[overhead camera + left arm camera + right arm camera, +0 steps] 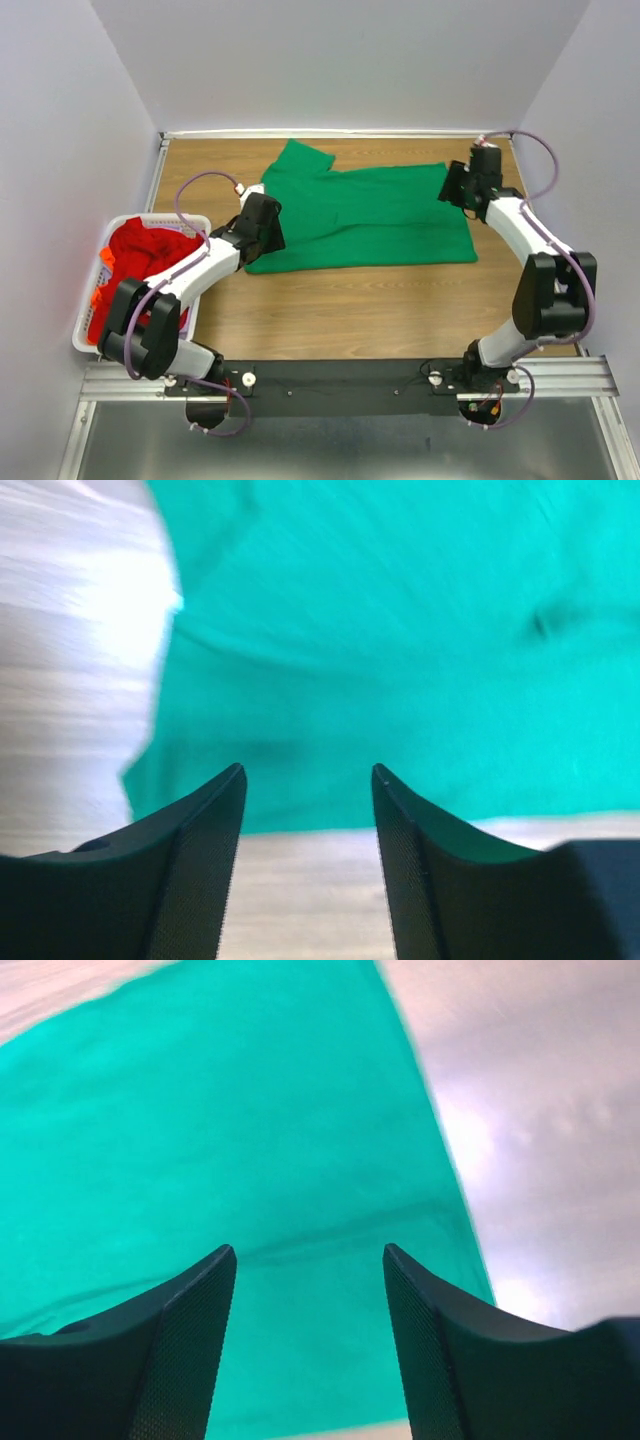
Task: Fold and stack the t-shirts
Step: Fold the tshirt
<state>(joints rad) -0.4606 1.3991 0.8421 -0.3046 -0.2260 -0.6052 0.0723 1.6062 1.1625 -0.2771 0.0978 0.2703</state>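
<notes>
A bright green t-shirt (pixel 370 215) lies spread on the wooden table, one sleeve pointing toward the back. My left gripper (pixel 268 232) hovers over its left edge, jaws open and empty; in the left wrist view the green cloth (pixel 400 650) fills the frame beyond the gripper (pixel 308 772). At the shirt's far right corner my right gripper (pixel 452 187) is also open with nothing between its fingers. The right wrist view shows the green cloth (pixel 220 1140) under the gripper (pixel 308 1252). Red t-shirts (pixel 140 262) are piled in a basket at the left.
The white slatted basket (pixel 88 300) stands at the table's left edge beside the left arm. Grey walls close in the table on three sides. Bare wood (pixel 380 310) lies between the shirt and the arm bases.
</notes>
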